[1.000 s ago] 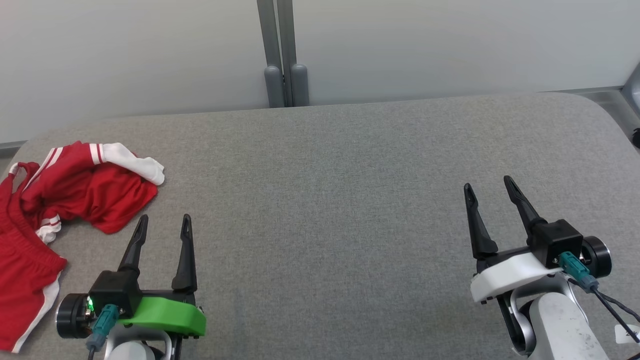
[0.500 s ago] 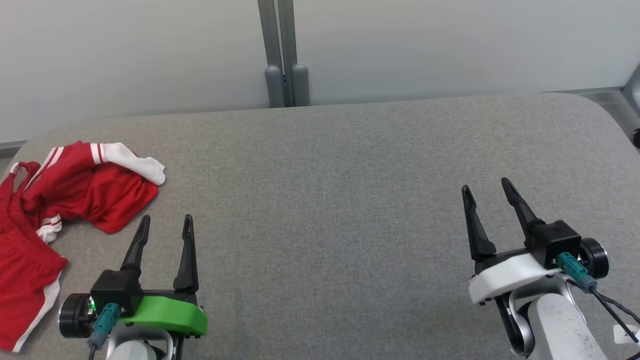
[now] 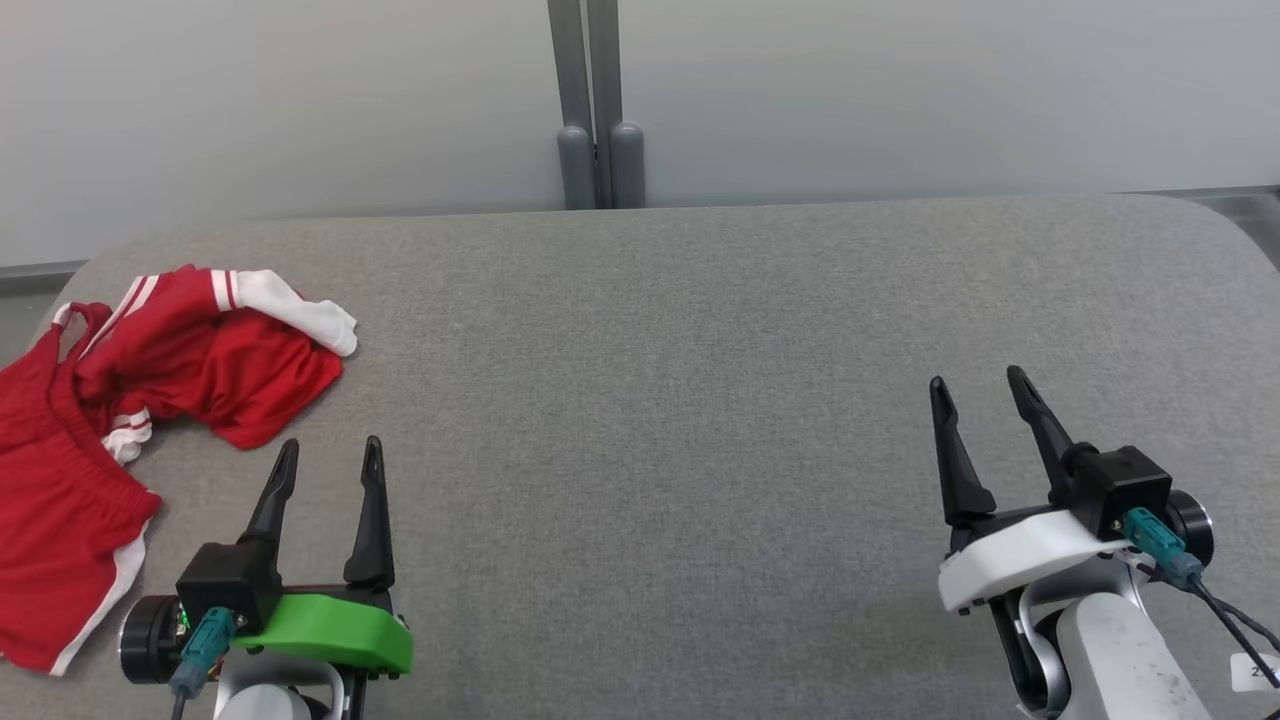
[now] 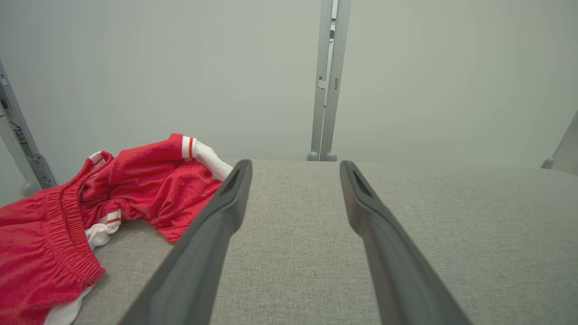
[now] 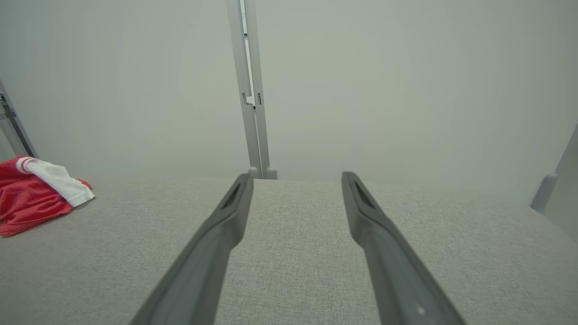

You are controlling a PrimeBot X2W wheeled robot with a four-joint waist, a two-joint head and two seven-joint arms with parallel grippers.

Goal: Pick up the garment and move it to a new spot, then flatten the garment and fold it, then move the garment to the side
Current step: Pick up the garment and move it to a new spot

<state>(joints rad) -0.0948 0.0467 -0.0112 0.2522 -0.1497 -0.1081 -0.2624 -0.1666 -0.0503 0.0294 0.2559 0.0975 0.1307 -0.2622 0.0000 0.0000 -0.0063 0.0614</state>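
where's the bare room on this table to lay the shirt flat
The middle of the table, between the left gripper and right gripper back to the wall, is bare. The left edge is crowded: the garment lies bunched there.

One garment, two end effectors, one table

Head view: garment crumpled, own folds cover much of its cloth; left part cut by left edge. Left wrist view: garment runs off left and bottom edges, hem corner behind left gripper finger. Right wrist view: garment cut by left edge. Head view's lower right: white label cut off, print too small to read.
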